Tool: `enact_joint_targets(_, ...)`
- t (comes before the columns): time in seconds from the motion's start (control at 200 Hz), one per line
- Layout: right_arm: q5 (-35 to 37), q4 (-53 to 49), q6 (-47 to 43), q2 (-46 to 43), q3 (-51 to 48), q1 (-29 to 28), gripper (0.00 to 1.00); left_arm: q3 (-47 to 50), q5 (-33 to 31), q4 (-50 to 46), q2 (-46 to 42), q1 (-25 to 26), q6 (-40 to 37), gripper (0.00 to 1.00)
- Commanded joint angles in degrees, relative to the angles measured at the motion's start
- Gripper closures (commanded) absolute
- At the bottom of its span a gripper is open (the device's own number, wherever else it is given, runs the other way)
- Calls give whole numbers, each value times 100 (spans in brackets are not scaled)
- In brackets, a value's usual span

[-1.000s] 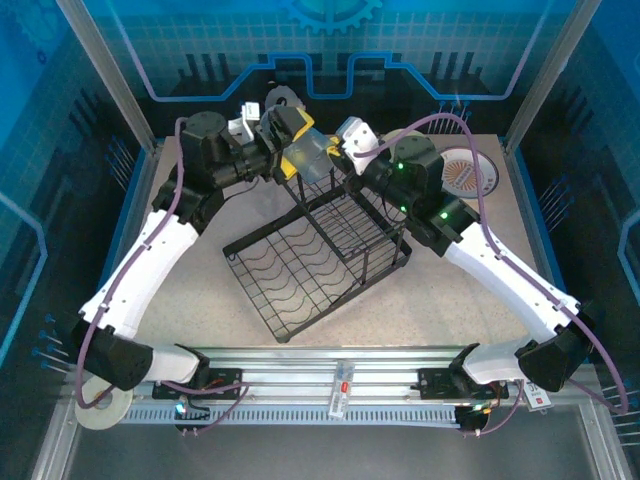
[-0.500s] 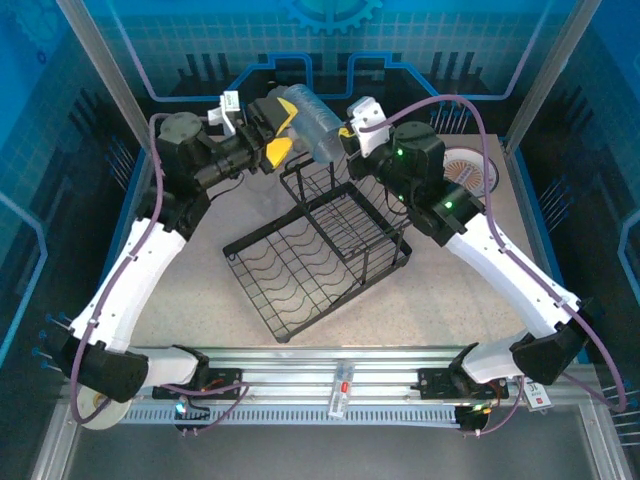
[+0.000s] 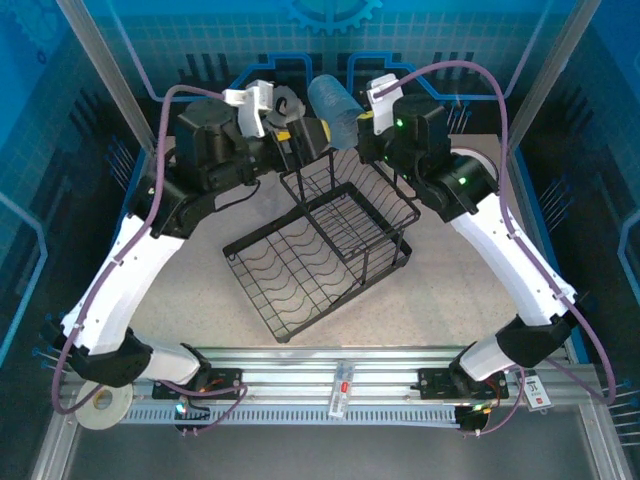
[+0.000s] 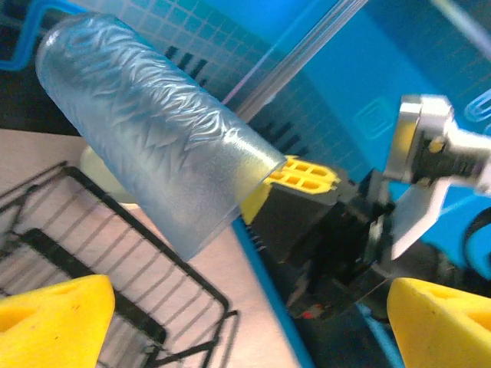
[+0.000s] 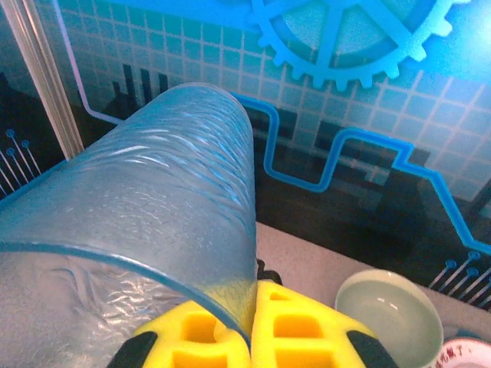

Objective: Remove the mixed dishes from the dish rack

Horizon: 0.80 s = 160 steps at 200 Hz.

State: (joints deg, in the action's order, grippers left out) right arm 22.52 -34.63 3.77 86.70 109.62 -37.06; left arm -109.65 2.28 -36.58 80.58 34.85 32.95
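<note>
Up above the far end of the rack [image 3: 320, 250], the right hand [image 5: 249, 326] is clamped on the rim of the tumbler [image 5: 153, 222], one yellow pad inside the wall and one outside, holding it tilted in the air with its closed base pointing away toward the back wall. Just beside it, the left hand [image 4: 245, 330] has its fingers [image 4: 54, 318] spread wide, nothing between them, clear of the glass. Behind, a pale green bowl [image 5: 391, 318] sits on the counter [image 5: 307, 253] near a plate [image 5: 468, 354] with an orange rim.
</note>
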Motion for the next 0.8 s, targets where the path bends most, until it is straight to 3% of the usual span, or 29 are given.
enact_joint_targets(0.0, 282, -755, 468, 163, 580, 12, 100, -398, -1204, -835, 358, 365, -1176, 9)
enact_joint_targets(0.245, 341, -1529, 787, 436, 1138, -94, 100, -1379, -2128, -1405, 1153, 968, -1686, 13)
enact_joint_targets(0.465, 384, -1734, 869, 348, 1176, -155, 100, -1815, -2662, -1731, 1558, 1024, -1576, 25)
enact_joint_targets(0.796, 293, -1801, 994, 252, 1176, -205, 100, -2025, -2652, -1766, 1810, 1028, -1513, 30)
